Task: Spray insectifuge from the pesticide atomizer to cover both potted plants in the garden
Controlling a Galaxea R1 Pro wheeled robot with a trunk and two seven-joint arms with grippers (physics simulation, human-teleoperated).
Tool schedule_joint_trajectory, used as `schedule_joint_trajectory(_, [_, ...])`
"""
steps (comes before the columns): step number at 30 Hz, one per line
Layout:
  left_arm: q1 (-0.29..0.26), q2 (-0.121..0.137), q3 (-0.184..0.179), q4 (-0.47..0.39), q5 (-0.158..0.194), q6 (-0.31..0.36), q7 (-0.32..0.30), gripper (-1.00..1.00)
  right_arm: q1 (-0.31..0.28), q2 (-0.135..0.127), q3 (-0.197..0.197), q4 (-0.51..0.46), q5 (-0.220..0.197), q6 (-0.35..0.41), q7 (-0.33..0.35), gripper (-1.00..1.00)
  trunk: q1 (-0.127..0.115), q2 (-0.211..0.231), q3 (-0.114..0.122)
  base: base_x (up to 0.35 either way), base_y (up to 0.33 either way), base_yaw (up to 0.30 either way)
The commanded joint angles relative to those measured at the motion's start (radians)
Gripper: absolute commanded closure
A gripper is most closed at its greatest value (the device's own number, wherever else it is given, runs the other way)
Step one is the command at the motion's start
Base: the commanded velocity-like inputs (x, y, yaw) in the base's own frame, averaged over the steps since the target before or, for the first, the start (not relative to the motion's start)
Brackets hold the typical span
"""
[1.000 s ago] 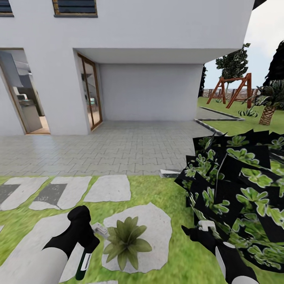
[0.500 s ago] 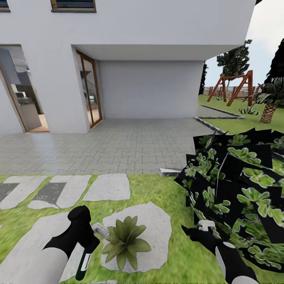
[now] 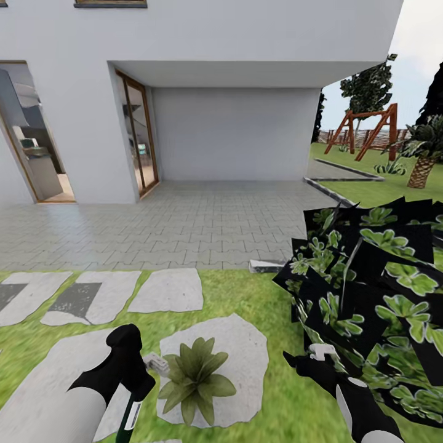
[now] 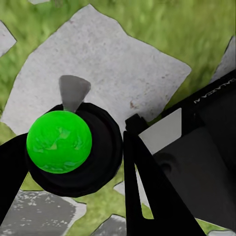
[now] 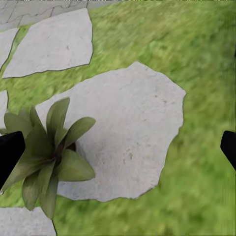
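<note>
On the lawn point(image 3: 258, 307) in front of the white house point(image 3: 246, 55), a potted plant point(image 3: 194, 380) sits on a pale grey stepping stone point(image 3: 243, 344) — a low rosette of pointed dull-green leaves with no pot visible, its centre darker than its tips. In the right wrist view the same plant point(image 5: 49, 150) lies at one edge of the stone point(image 5: 132, 142), leaves spread flat and slightly curled.

The left gripper point(image 3: 132, 369) is clenched around the pesticide atomizer point(image 3: 155, 363), whose whitish-grey nozzle head pokes out toward the plant, just beside the nearest leaves but not clearly touching them. A dark green bottle with a white label hangs below the hand in the head view. In the left wrist view the atomizer point(image 4: 61, 142) shows as a bright green rounded body in a black collar, with a small grey cone-shaped nozzle beyond it, black fingers point(image 4: 147, 191) on either side.

The right gripper point(image 3: 307, 360) hovers over the grass right of the stone, close against a dark bush point(image 3: 369, 307) of black-edged green leaves. Its fingertips point(image 5: 10, 152) sit wide apart at the two sides of the right wrist view — released, holding nothing.

Further stepping stones point(image 3: 166, 290) lie toward the paved patio point(image 3: 184, 227). A wooden swing frame point(image 3: 363, 132) and a palm point(image 3: 424, 154) stand far off.
</note>
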Motion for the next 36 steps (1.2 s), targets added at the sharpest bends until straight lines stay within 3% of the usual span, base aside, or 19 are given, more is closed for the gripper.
schedule_joint_trajectory(1, [-0.001, 0.000, 0.001, 0.000, -0.009, 0.009, -0.010, 1.00, -0.001, 0.001, -0.006, -0.002, 0.005, 0.006, 0.008, -1.00, 0.001, -0.001, -0.002, 0.308, 0.000, 0.000])
schedule_joint_trajectory(7, [0.000, 0.000, 0.001, 0.000, -0.009, 0.009, -0.010, 1.00, -0.001, 0.001, -0.006, -0.002, 0.005, 0.006, 0.008, -1.00, 0.001, -0.001, -0.003, 0.169, 0.000, -0.020])
schedule_joint_trajectory(21, [0.001, 0.000, 0.001, 0.000, -0.009, 0.009, -0.010, 1.00, -0.001, 0.001, -0.006, -0.002, 0.005, 0.006, 0.008, -1.00, 0.001, -0.001, -0.010, 0.007, 0.000, -0.245])
schedule_joint_trajectory(27, [0.006, 0.000, 0.001, 0.001, -0.009, 0.009, -0.010, 1.00, -0.001, 0.001, -0.005, -0.002, 0.005, 0.006, 0.008, -1.00, 0.001, -0.001, -0.011, 0.000, 0.000, -0.069])
schedule_joint_trajectory(36, [0.007, 0.000, 0.001, 0.074, -0.010, 0.009, -0.008, 1.00, -0.001, 0.001, -0.006, -0.002, 0.005, 0.005, 0.008, -1.00, 0.001, -0.001, -0.019, 0.000, 0.000, -0.003])
